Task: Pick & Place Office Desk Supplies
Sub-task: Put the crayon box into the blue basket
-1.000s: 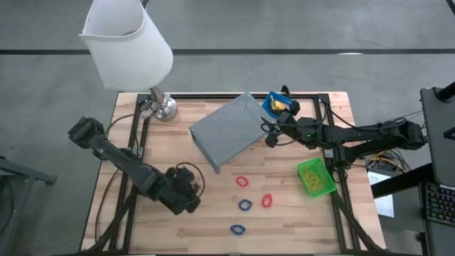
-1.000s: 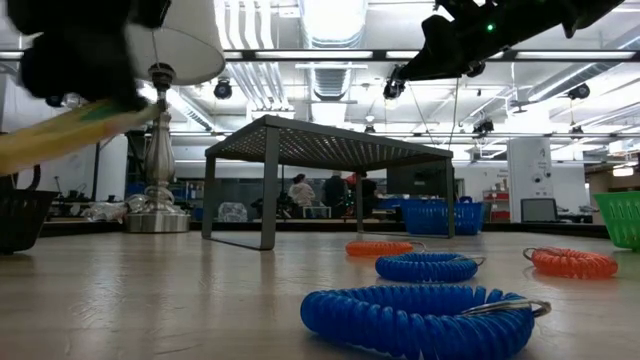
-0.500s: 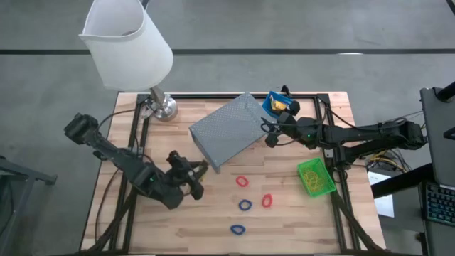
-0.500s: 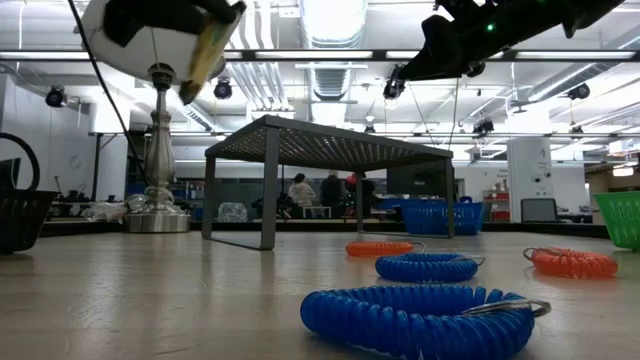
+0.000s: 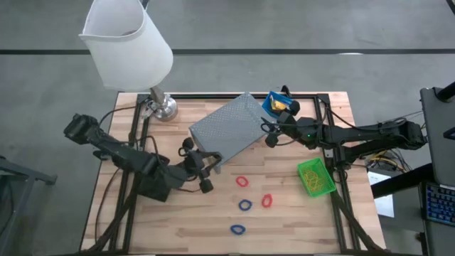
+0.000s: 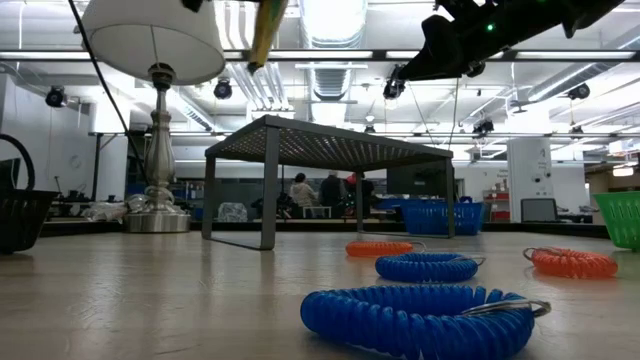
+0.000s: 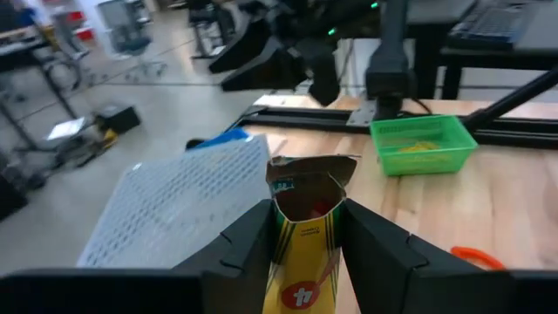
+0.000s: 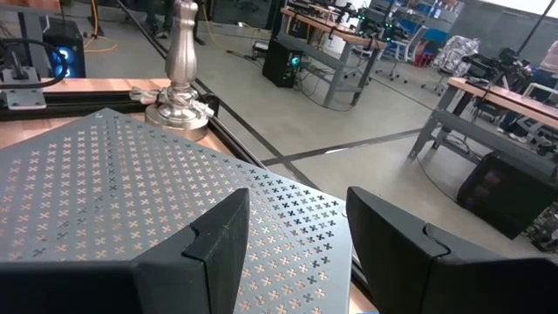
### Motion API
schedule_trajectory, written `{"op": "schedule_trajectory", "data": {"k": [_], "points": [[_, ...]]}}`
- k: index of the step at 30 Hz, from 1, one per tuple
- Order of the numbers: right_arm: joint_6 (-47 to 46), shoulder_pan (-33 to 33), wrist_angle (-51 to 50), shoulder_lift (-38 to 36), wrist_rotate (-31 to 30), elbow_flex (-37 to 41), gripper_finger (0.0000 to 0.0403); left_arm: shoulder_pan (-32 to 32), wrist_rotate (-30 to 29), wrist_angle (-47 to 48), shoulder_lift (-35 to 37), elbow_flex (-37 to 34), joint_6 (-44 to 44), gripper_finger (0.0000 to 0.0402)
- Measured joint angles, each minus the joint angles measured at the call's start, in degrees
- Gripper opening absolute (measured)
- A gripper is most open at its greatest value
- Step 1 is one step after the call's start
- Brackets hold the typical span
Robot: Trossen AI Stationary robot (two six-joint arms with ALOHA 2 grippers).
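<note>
The left gripper (image 5: pixel 205 173) now sits nearer the grey perforated riser (image 5: pixel 229 129), carrying its yellow box (image 7: pixel 305 240) higher and further right across the table.

We see a light wooden table (image 5: pixel 284 227) edged by a dark frame. On it stand a grey perforated metal riser (image 5: pixel 229 129) at centre, the metal base of a white-shaded lamp (image 5: pixel 163 107) in the far left corner, a blue bin (image 5: pixel 274 104) at the far edge and a green bin (image 5: pixel 315 177) on the right. Two red coil loops (image 5: pixel 242 181) and two blue coil loops (image 5: pixel 244 205) lie in front of the riser, apart from one another.
</note>
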State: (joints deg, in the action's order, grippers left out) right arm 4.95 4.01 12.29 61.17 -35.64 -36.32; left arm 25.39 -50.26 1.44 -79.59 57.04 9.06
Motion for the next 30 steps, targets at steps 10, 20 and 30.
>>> {"op": "schedule_trajectory", "data": {"k": [10, 20, 30], "points": [[0.06, -0.02, 0.0, 0.0, 0.0, 0.0, 0.0192, -11.82, 16.78, -6.6, 0.0, 0.0, -6.37, 0.0132], [0.09, 0.01, 0.04, 0.0, 0.0, 0.0, 0.0192, -23.44, 35.73, -15.28, 0.0, -0.02, -16.91, 0.0132], [-5.64, 0.01, 0.09, 0.0, 6.13, 0.0, 0.0192, -31.63, 39.3, -17.58, 0.0, -0.04, -21.29, 0.0131]]}}
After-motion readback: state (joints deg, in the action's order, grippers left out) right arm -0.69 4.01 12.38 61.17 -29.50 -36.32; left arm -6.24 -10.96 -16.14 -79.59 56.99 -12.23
